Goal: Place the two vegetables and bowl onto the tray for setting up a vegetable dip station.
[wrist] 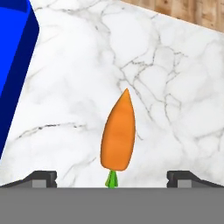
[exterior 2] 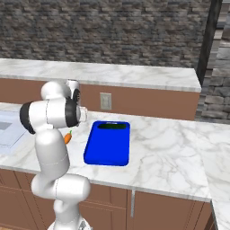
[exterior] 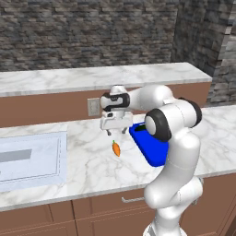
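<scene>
Gripper (wrist: 111, 179) wide apart, holding nothing, hanging over marble counter (exterior: 92, 166). Orange carrot (wrist: 118, 133) lies flat on counter right under it, between finger tips (wrist: 41, 178), green end toward gripper. Blue tray (exterior 2: 108, 143) just beside carrot. Dark green vegetable (exterior 2: 112, 126) lies at tray's far end. Brick wall (exterior 2: 112, 31) behind.

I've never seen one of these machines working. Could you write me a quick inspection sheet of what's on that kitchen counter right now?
Surface: white marble counter.
Job's things: small orange carrot with a green tip lies on the marble beside the flat bright blue rectangular tray; a slim dark green vegetable lies at the tray's far end.
Clutter: nothing seen.
Grippers: two-finger gripper open, above the carrot.
Cables: nothing seen.
Surroundings: sink, wall socket, stone wall.
</scene>
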You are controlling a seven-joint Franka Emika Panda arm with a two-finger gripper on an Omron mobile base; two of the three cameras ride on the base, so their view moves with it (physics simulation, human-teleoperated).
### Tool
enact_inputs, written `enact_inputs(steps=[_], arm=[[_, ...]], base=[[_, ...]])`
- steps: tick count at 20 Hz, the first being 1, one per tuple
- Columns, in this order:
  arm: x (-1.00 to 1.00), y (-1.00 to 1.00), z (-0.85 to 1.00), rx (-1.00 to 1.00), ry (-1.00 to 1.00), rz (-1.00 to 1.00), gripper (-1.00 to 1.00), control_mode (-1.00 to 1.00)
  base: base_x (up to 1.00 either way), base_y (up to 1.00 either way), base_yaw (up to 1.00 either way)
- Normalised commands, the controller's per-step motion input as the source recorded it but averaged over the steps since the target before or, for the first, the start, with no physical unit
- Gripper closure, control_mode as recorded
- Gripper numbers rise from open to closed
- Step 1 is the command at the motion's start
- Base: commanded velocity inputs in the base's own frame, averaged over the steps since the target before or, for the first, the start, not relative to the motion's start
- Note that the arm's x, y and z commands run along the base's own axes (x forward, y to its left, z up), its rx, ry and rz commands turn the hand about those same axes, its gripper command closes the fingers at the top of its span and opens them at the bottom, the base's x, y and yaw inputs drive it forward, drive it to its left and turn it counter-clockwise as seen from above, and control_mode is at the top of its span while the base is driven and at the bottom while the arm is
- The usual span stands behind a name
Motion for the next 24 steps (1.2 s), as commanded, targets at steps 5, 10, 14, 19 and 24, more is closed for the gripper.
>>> enact_inputs(steps=[5,10,14,19,24], arm=[[0.00,0.00,-0.14,0.00,0.02,0.04,-1.00,-1.00],[-0.03,0.00,-0.08,0.00,0.03,0.06,-1.00,-1.00],[-0.12,0.00,-0.01,0.00,0.03,0.06,-1.00,-1.00],[-0.09,0.03,-0.05,0.00,0.01,0.05,-1.00,-1.00],[-0.07,0.07,-0.19,0.00,0.01,0.04,-1.00,-1.00]], base=[[0.00,0.00,0.00],[0.00,0.00,0.00],[0.00,0.00,0.00],[0.00,0.00,0.00],[0.00,0.00,0.00]])
